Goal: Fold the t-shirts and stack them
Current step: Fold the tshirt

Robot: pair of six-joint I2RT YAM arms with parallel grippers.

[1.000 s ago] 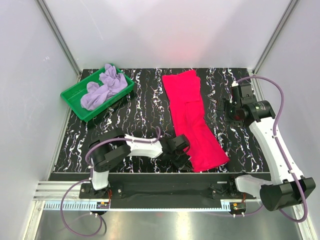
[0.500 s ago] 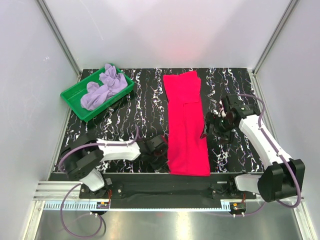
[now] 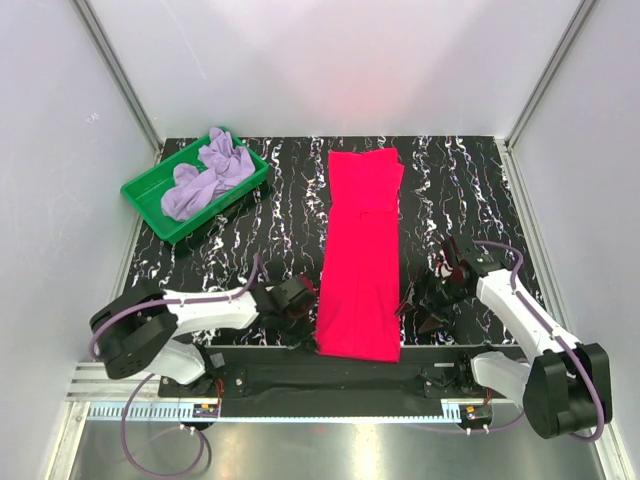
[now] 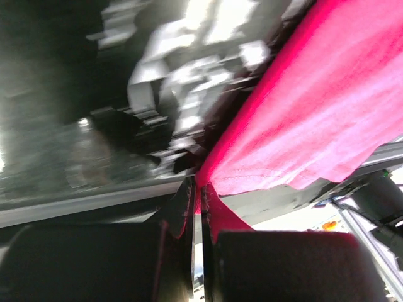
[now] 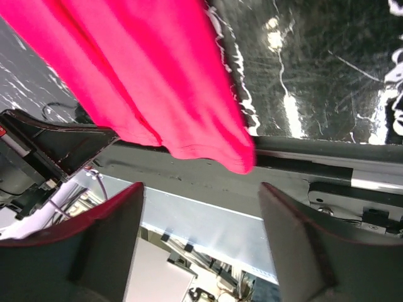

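Observation:
The crimson t-shirt point(image 3: 362, 255) lies as a long narrow strip down the middle of the table, its near end hanging over the front edge. My left gripper point(image 3: 305, 303) is shut on the shirt's near left edge; in the left wrist view the red cloth point(image 4: 302, 119) is pinched between the closed fingers point(image 4: 200, 207). My right gripper point(image 3: 415, 305) is open and empty just right of the shirt's near right edge; the right wrist view shows the cloth's corner point(image 5: 189, 94) above the spread fingers. The lavender t-shirt point(image 3: 205, 175) lies crumpled in the green tray point(image 3: 150, 195).
The tray stands at the table's back left corner. The black marbled table point(image 3: 470, 190) is bounded by white walls left, right and behind. A black rail point(image 3: 330, 375) runs along the front edge under the shirt's end.
The shirt's near end has swung left and now lies straight. My left gripper has drawn left and nearer with the cloth. My right gripper has come down from the far right to the shirt's near right edge.

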